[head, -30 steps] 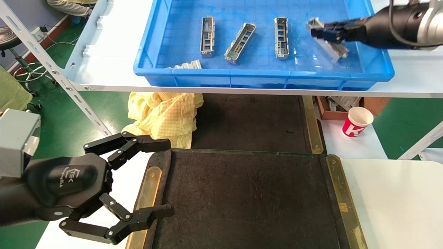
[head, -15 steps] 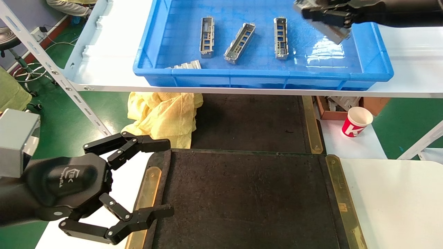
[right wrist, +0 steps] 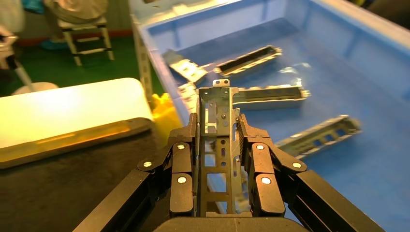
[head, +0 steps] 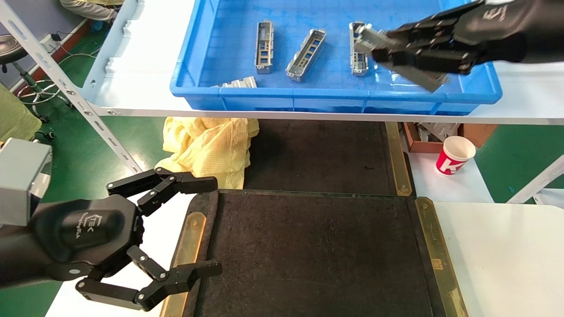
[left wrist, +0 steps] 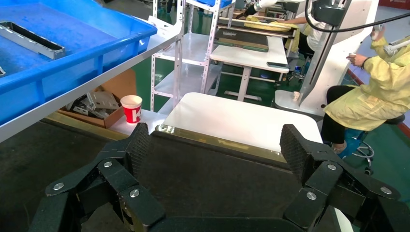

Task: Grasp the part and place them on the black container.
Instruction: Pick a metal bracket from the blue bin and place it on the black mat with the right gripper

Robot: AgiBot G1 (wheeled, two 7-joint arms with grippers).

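Right end effector [head: 387, 46] around slotted metal part [right wrist: 220, 145]

Place was factory or assembly workshop. Green painted floor [head: 88, 145]. Slotted-angle metal shelving [head: 66, 88] carried white shelf with blue plastic bin [head: 211, 94] of identical stamped metal parts [head: 263, 46]. White workbenches [left wrist: 232, 116] stood in rows further back. Worker in yellow smock [left wrist: 372, 96] sat on stool beside white machine column [left wrist: 333, 48]. Yellow garment [head: 207, 145] lay crumpled under shelf. Cardboard box of metal hardware [left wrist: 94, 104] and red paper cup [head: 454, 155] sat on low surface.
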